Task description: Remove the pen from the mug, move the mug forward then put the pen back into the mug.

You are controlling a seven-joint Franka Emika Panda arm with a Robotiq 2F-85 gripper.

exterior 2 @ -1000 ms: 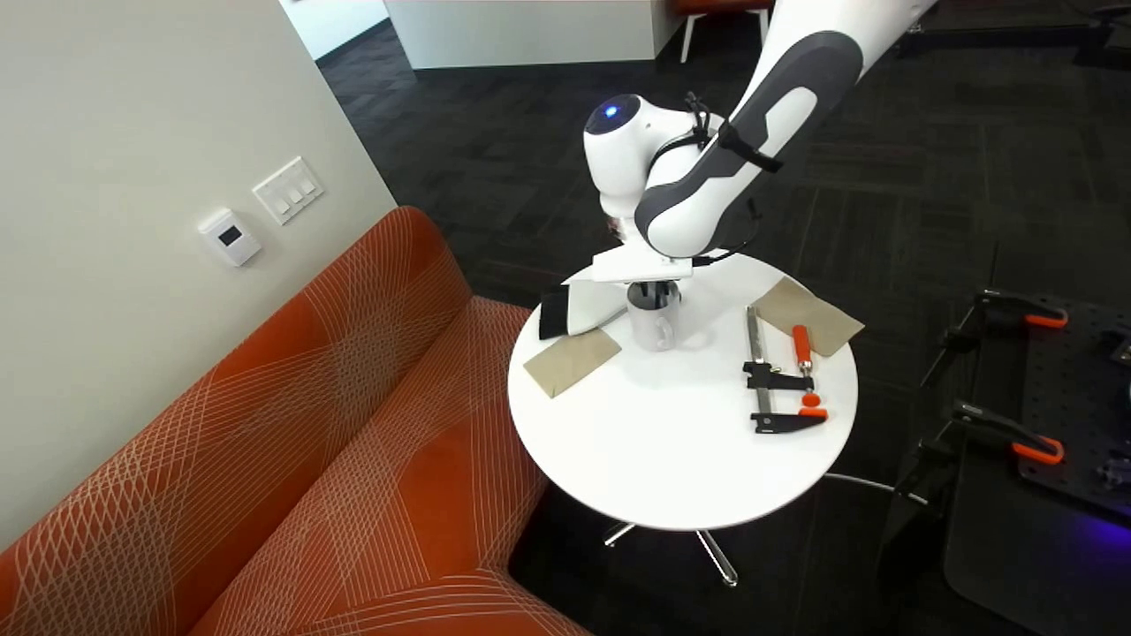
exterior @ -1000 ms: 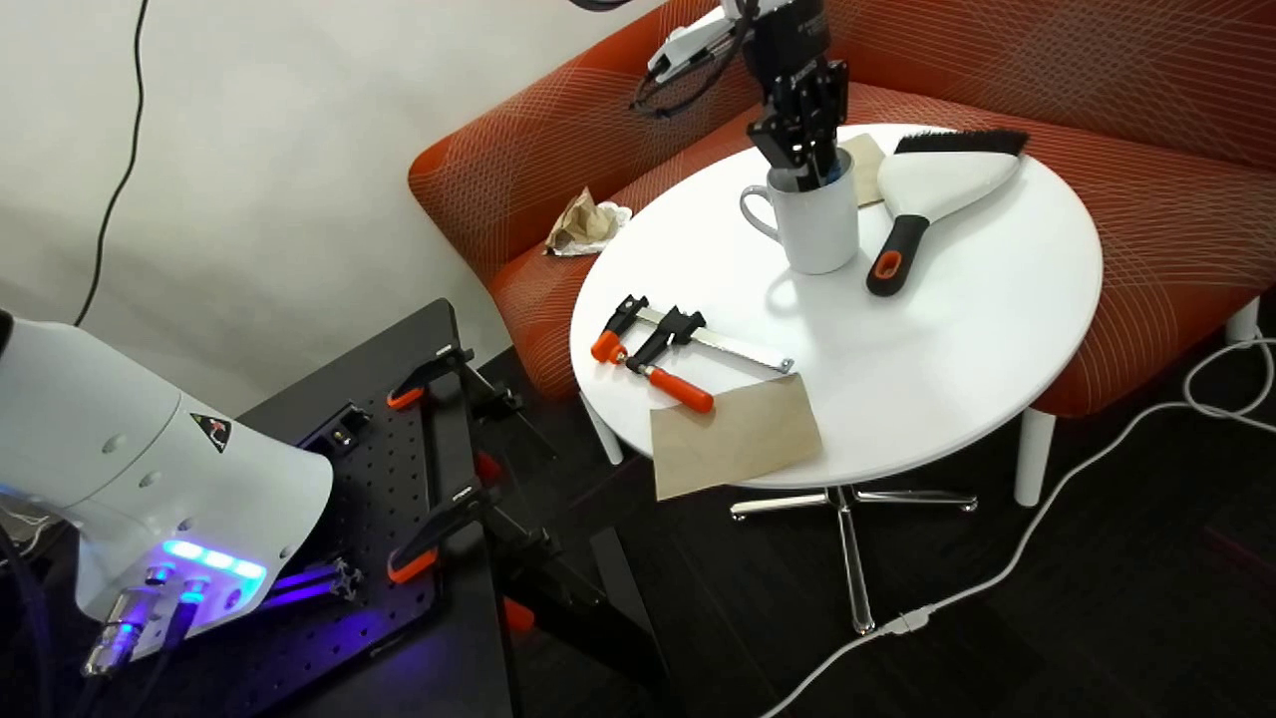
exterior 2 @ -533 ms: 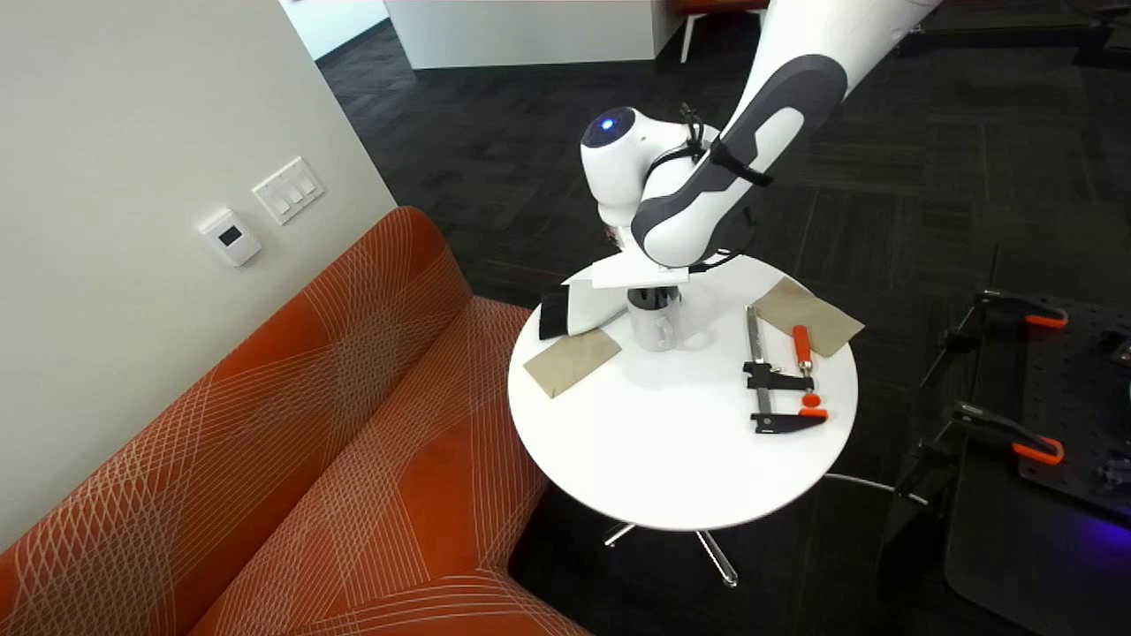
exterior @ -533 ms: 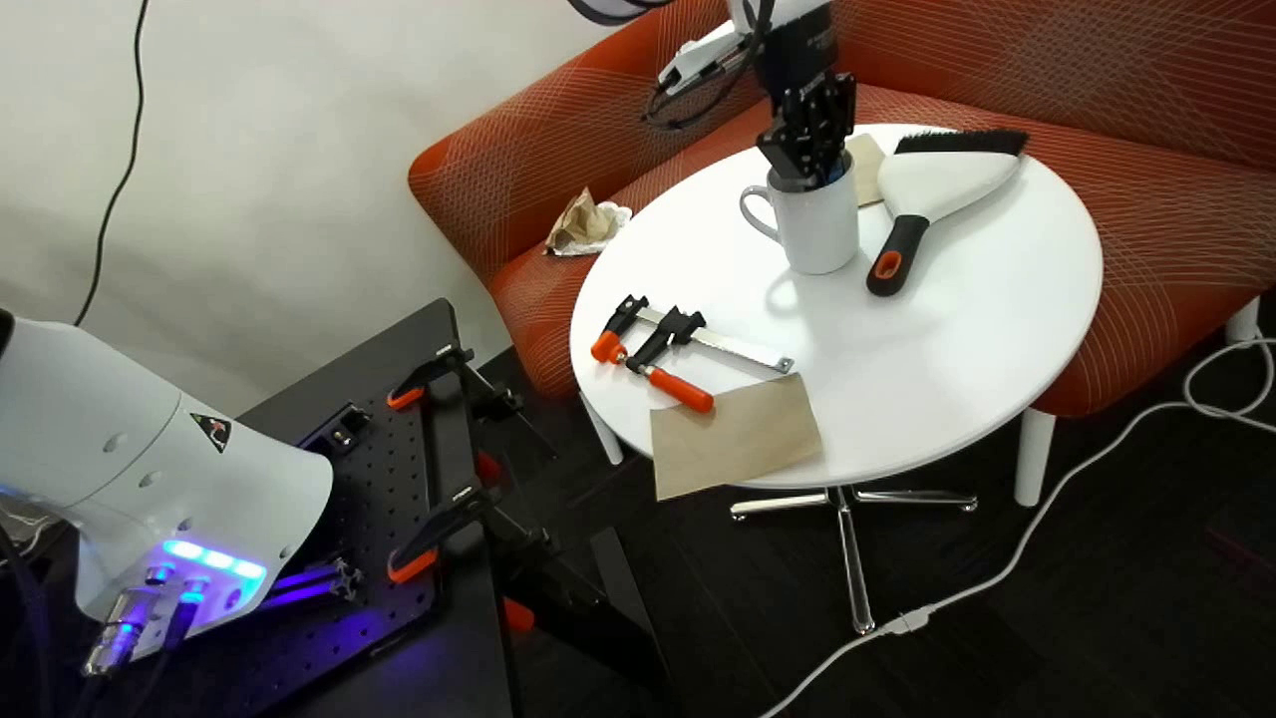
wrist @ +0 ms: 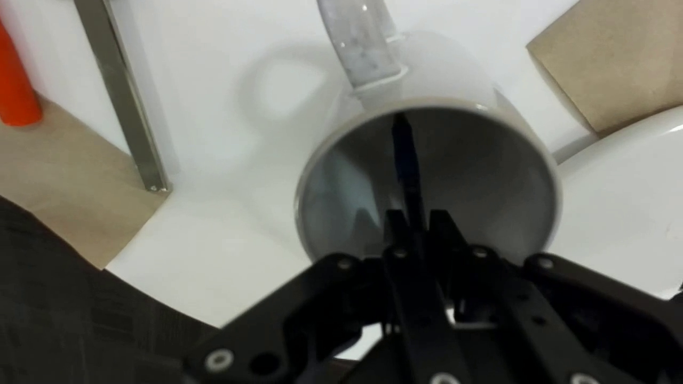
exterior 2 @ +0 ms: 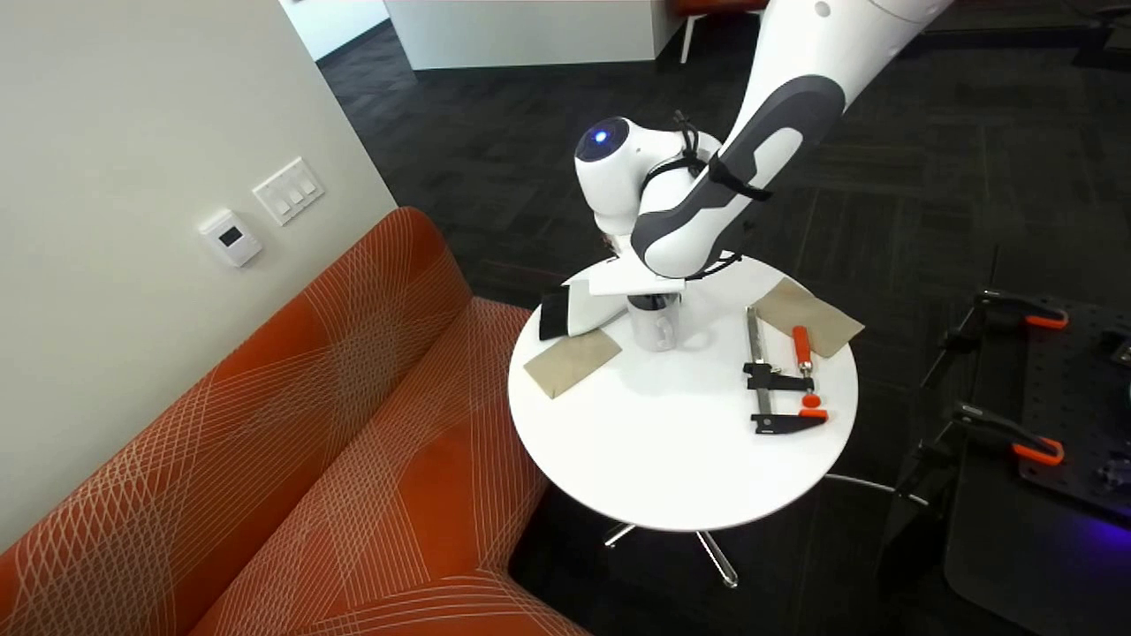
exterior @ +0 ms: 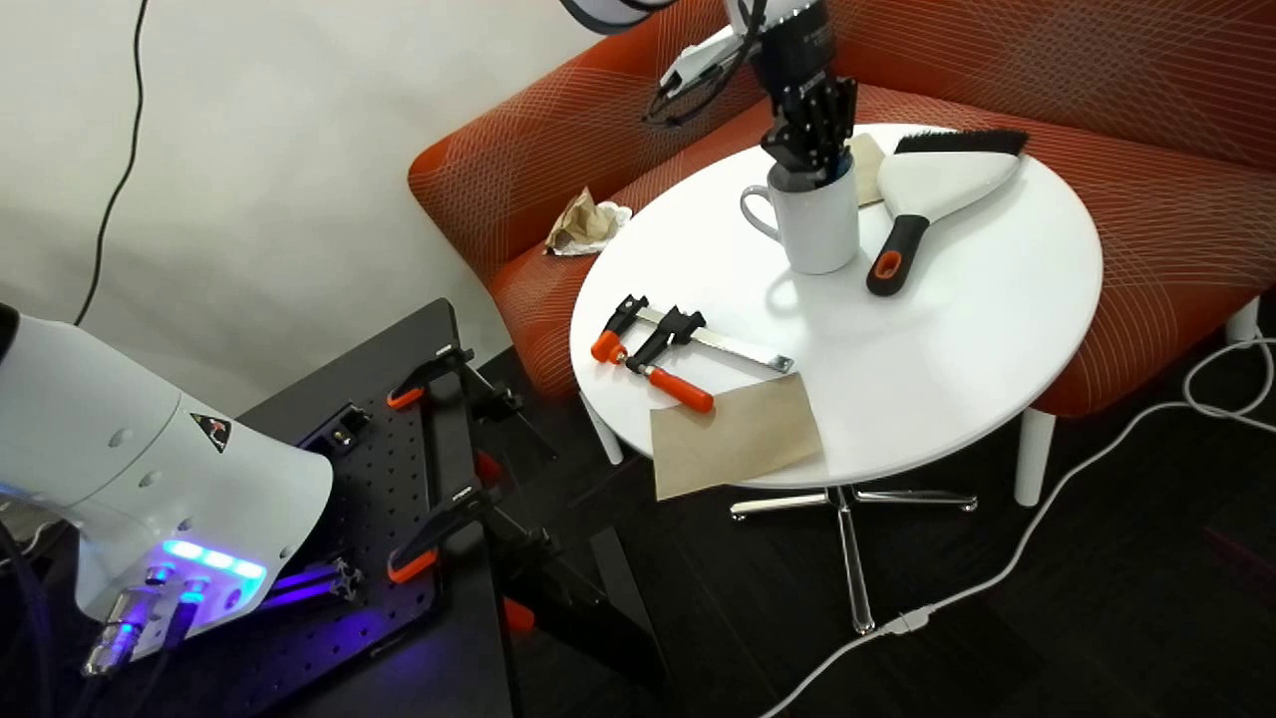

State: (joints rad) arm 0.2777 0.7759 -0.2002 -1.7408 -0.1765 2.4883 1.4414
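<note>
The white mug [exterior: 819, 231] stands upright on the round white table, its handle towards the clamp; it also shows in an exterior view [exterior 2: 652, 330] and in the wrist view [wrist: 443, 72]. The dark pen [wrist: 407, 154] leans inside the mug in the wrist view. Its lower end points towards the handle side, and its upper part passes between my fingertips. My gripper [wrist: 418, 226] is shut on the pen, with its fingertips at the mug's mouth. In an exterior view the gripper [exterior: 815, 168] reaches just inside the rim. In an exterior view my arm hides most of the gripper.
A white dustpan with black brush [exterior: 947, 179] lies close beside the mug. A bar clamp with orange handle [exterior: 698, 334] lies on the table [exterior: 927, 369]. Brown paper lies under the clamp's handle [exterior: 738, 439] and behind the mug [exterior 2: 573, 362]. An orange couch [exterior: 1156, 209] borders the table.
The gap between my fingers has closed around the pen. My gripper has shifted slightly, and the arm sits a little lower. The mug has not moved.
</note>
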